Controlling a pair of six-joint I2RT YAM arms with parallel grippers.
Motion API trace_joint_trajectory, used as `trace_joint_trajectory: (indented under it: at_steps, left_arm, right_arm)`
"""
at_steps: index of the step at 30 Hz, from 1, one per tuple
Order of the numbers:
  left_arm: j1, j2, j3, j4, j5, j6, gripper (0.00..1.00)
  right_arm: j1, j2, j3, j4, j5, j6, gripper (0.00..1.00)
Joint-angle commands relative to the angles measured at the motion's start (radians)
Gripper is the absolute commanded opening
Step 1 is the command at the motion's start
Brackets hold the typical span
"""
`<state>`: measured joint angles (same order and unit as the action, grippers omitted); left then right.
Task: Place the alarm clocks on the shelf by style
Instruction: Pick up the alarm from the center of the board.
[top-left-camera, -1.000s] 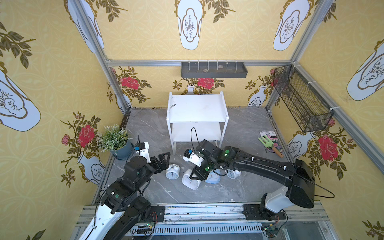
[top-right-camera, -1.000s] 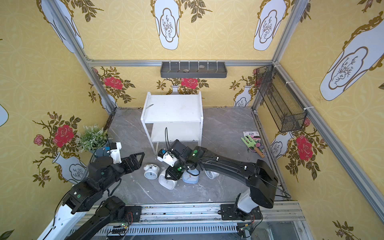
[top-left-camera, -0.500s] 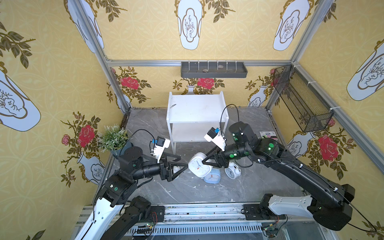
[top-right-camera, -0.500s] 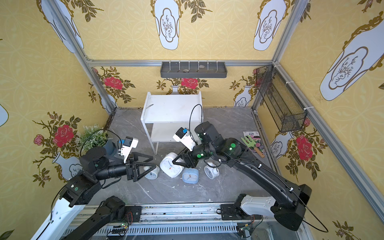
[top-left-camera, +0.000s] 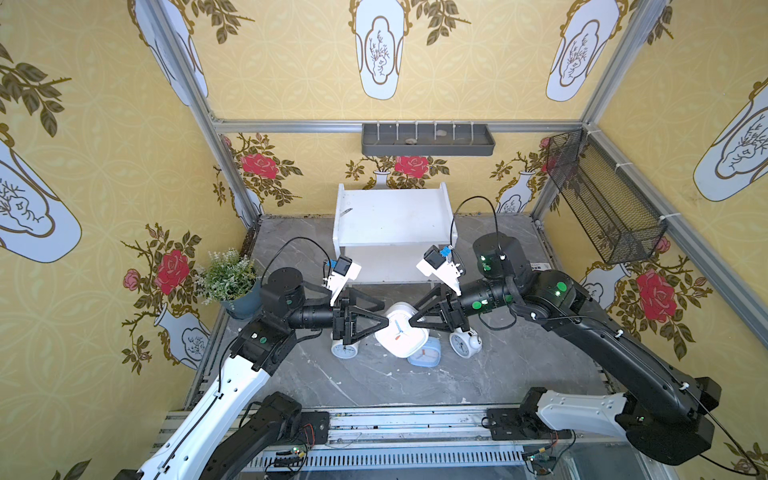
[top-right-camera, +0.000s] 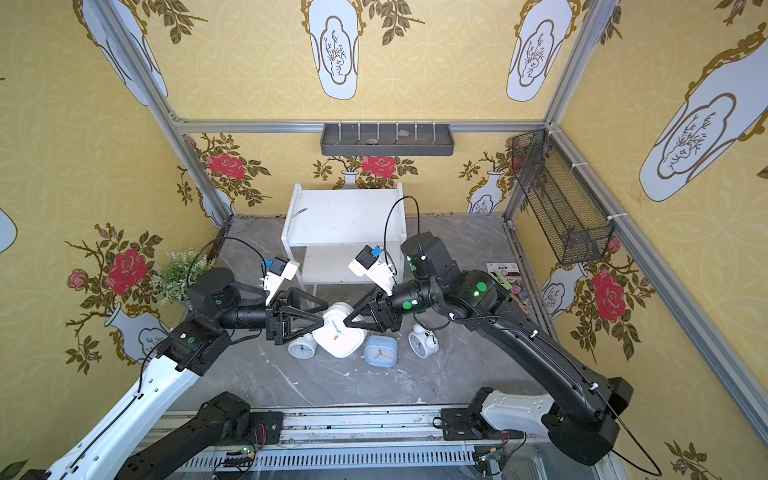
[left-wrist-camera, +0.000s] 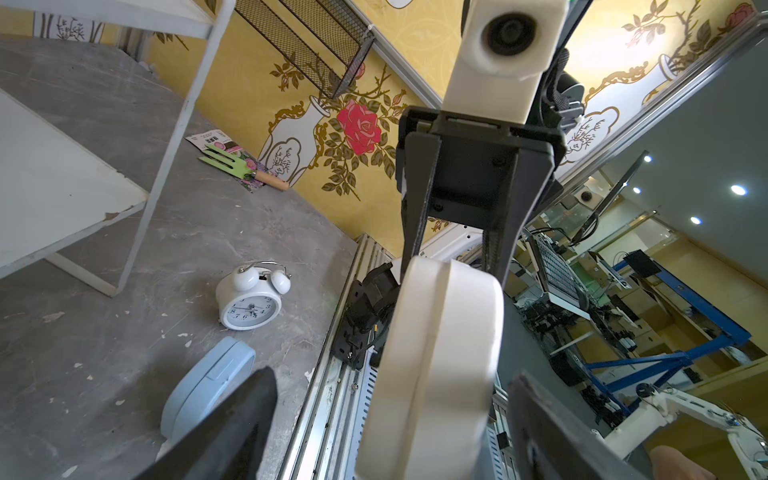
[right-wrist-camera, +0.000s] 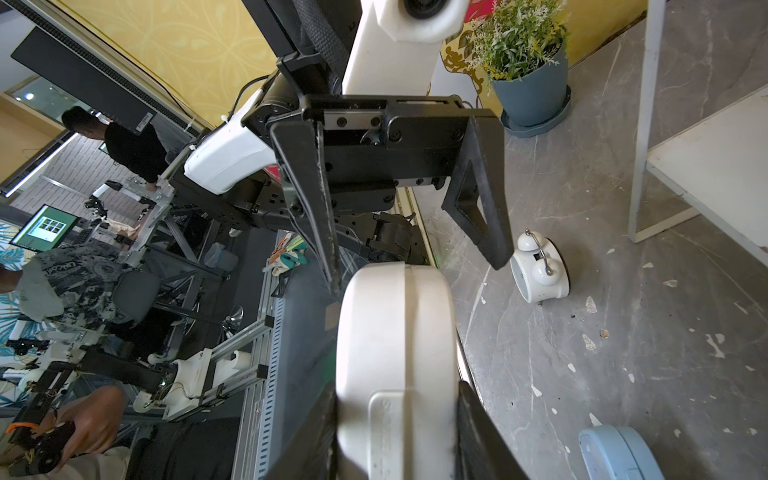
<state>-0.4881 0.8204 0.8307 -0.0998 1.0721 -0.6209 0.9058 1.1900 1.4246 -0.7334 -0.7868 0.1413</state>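
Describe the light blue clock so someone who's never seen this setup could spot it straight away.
Find the white shelf at the back and come forward over the grey floor to the cluster of clocks. The light blue clock sits between the white square clock and a round twin-bell clock; it alone is coloured.

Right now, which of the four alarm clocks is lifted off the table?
The white rounded-square clock, gripped in the right claw above the table; the light blue clock and both twin-bell clocks rest on it.
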Motion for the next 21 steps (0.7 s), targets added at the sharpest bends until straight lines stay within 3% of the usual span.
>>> trace_joint_trajectory:
  at_steps: [1,14,21]
  left_arm:
    - [0.002,0.005,-0.011,0.115,0.057,-0.038,0.83]
    - [0.002,0.035,-0.025,0.155,0.095,-0.059,0.72]
    - [0.001,0.04,-0.03,0.159,0.093,-0.059,0.6]
  right_arm:
    - [-0.007,0.009,0.012,0.044,-0.042,0.004,0.3]
    - [-0.033,0.02,0.021,0.061,-0.059,0.0,0.3]
    - [-0.037,0.026,0.013,0.083,-0.06,0.001,0.3]
